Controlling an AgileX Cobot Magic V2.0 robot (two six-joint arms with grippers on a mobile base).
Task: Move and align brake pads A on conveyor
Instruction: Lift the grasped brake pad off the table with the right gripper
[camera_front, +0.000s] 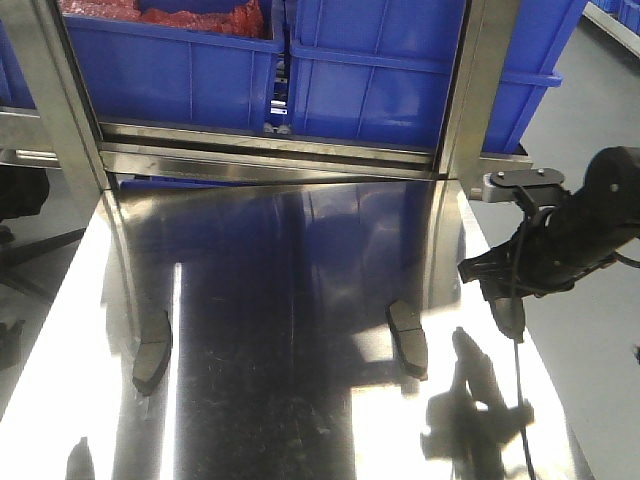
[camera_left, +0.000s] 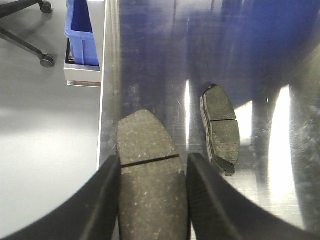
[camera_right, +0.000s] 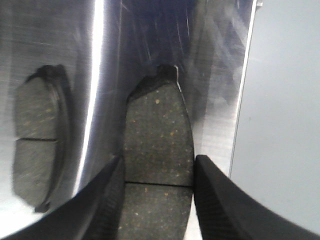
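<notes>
Shiny brushed-steel desk (camera_front: 300, 250), scratched and mirror-like, picking up blue reflections. Two steel uprights (camera_front: 70, 110) rise from its far end. Behind them, two blue plastic bins (camera_front: 400, 70) sit side by side, and the left one holds something red (camera_front: 190, 12). Smooth grey floor (camera_left: 45, 125) with a black castor chair base (camera_left: 22, 35). Black right arm (camera_front: 590, 215) comes in over the desk's right edge.

Brake pads A: four counted. All are dark grey, grainy, oblong and slightly curved, with a thin cross groove. Two loose pads (camera_front: 152, 352) (camera_front: 407, 338) lie flat on the desk, well apart.

Left held pad (camera_left: 147, 140) sits in the left pincer (camera_left: 152, 159) near the desk's left edge, with both ribbed black fingers (camera_left: 107, 200) closed against its long sides. Right held pad (camera_right: 157, 120) sits in the right pincer (camera_right: 158, 160) near the desk's right edge, clamped the same way.
</notes>
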